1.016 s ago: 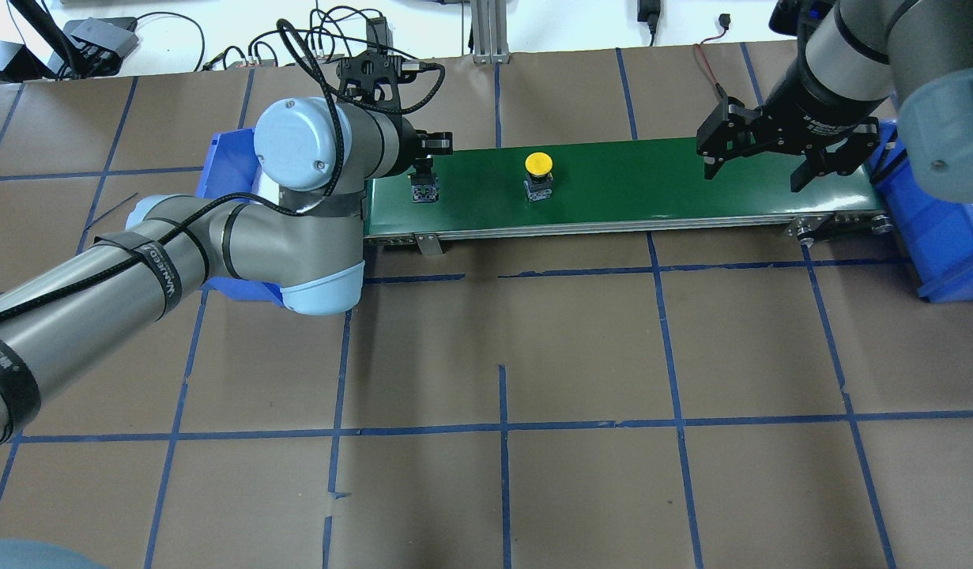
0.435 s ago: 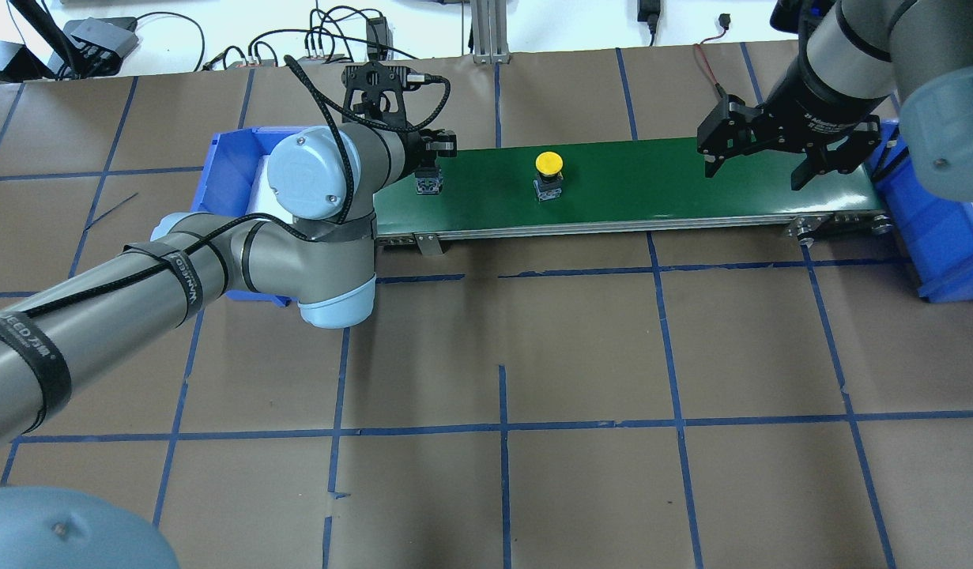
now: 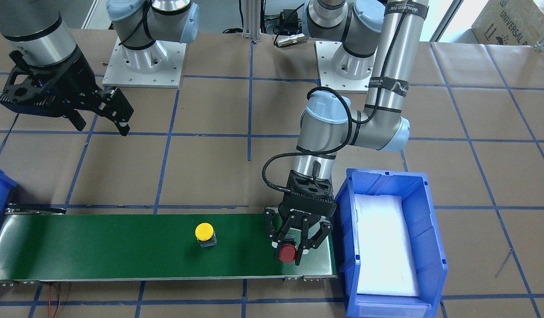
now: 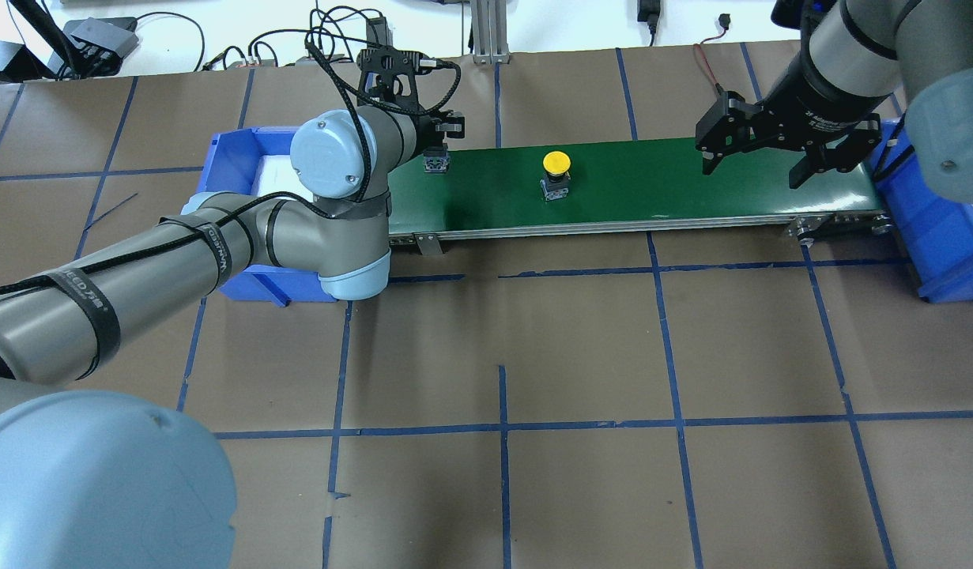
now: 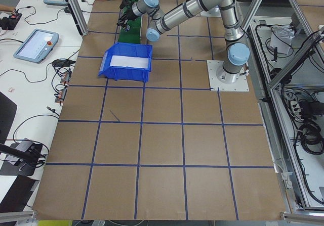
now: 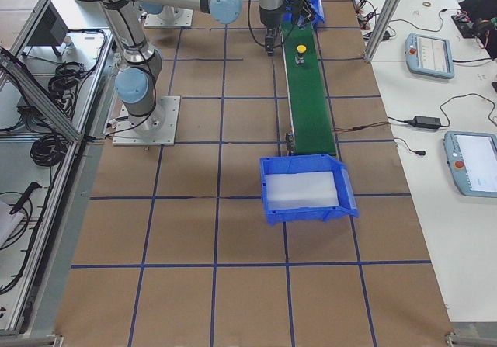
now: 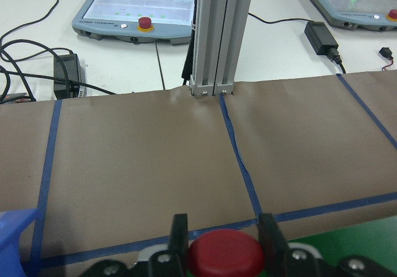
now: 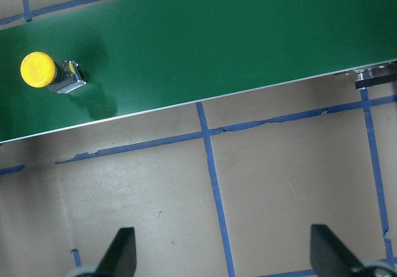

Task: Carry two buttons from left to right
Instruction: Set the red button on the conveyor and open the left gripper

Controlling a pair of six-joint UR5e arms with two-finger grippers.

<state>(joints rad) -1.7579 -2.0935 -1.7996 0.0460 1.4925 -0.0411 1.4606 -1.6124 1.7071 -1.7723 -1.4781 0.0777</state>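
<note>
My left gripper (image 3: pixel 291 248) pinched the red-capped button (image 7: pixel 224 259) over the conveyor belt (image 3: pixel 99 247), the yellow-capped button (image 4: pixel 556 167) lay toward my wide-spread right gripper (image 4: pixel 751 174), and I feared a tilted release rolling the red one off.

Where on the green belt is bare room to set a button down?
Bare: the belt from the yellow-capped button to its end near the right gripper; a shorter gap between the buttons. Crowded: beside the blue bin, where the left gripper holds the red-capped button.
</note>
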